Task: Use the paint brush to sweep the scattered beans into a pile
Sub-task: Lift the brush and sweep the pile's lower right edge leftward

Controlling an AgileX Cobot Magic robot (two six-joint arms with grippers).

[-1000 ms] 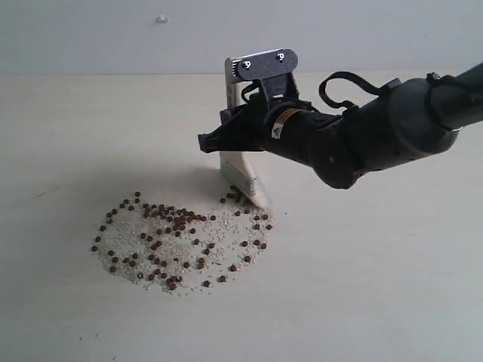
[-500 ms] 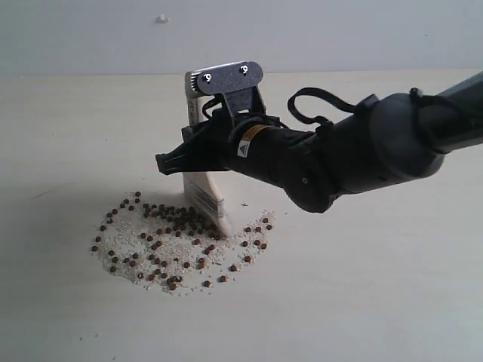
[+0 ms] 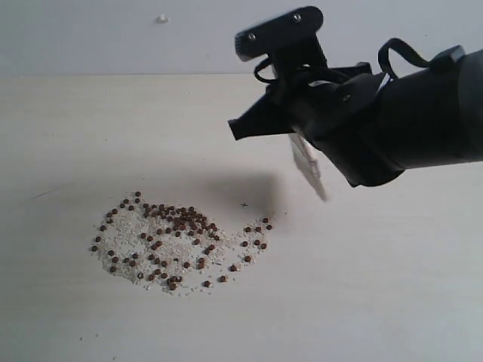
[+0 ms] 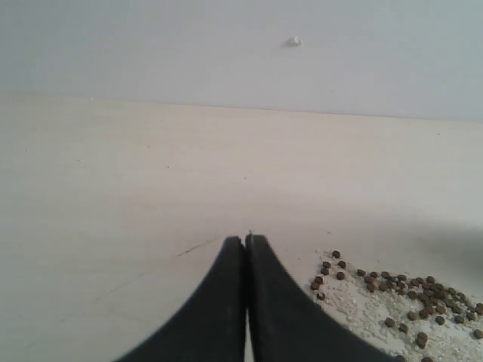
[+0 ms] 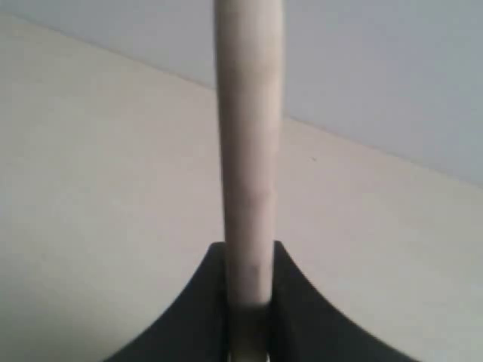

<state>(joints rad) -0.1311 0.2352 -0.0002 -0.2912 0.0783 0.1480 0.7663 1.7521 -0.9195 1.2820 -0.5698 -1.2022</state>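
paint brush (image 3: 308, 167) blurred, largely hidden behind right arm (image 3: 411, 113)

Pale tabletop (image 3: 75, 136) w/ grey wall (image 3: 90, 38) behind, white speck (image 3: 161, 18) on wall.

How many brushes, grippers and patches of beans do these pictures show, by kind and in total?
paint brush: 1
grippers: 2 (left gripper, right gripper)
patch of beans: 1
total: 4

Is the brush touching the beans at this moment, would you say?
No, the brush hangs in the air, well apart from the beans.
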